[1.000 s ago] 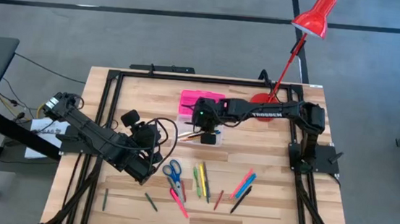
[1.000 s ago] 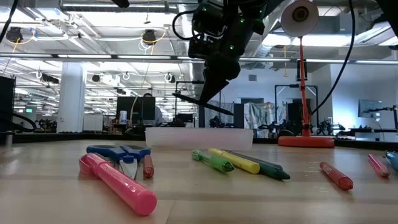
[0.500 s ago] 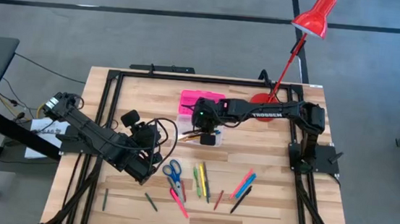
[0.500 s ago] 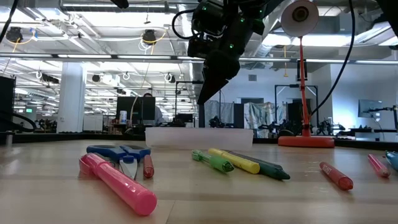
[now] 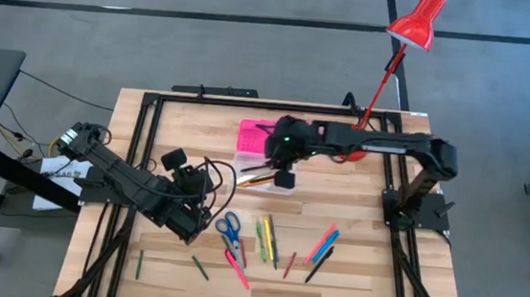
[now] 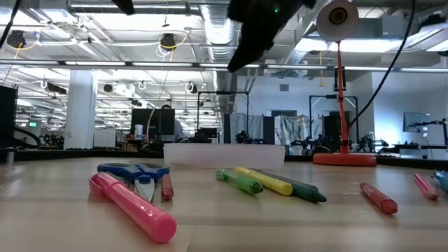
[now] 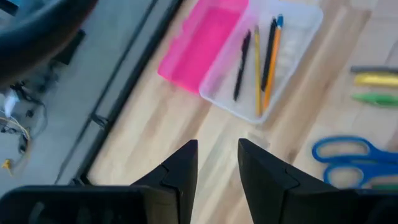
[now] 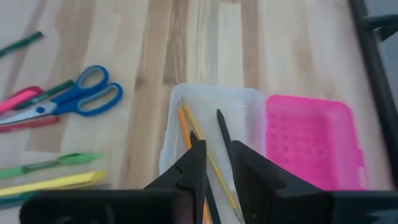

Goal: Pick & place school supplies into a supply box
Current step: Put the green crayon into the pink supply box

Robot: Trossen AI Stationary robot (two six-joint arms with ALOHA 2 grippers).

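The supply box lies open, its pink lid toward the far edge and its clear base beside it. Several pens and pencils lie in the base. My right gripper hangs open high above the base, fingers pointing down, holding nothing. My left gripper waits open above the table, left of the box. Blue-handled scissors, green and yellow markers, a pink marker and pink, blue and black pens lie flat near the near edge.
A red desk lamp stands with its base at the far right, just behind my right arm; its head reaches beyond the table. Two dark pencils lie near the front left. A black frame runs round the tabletop.
My right gripper has risen from just above the box, almost leaving the top of the low view, and its arm has stretched out straighter. A thin dark pen that slanted at its fingertips a second ago no longer shows there.
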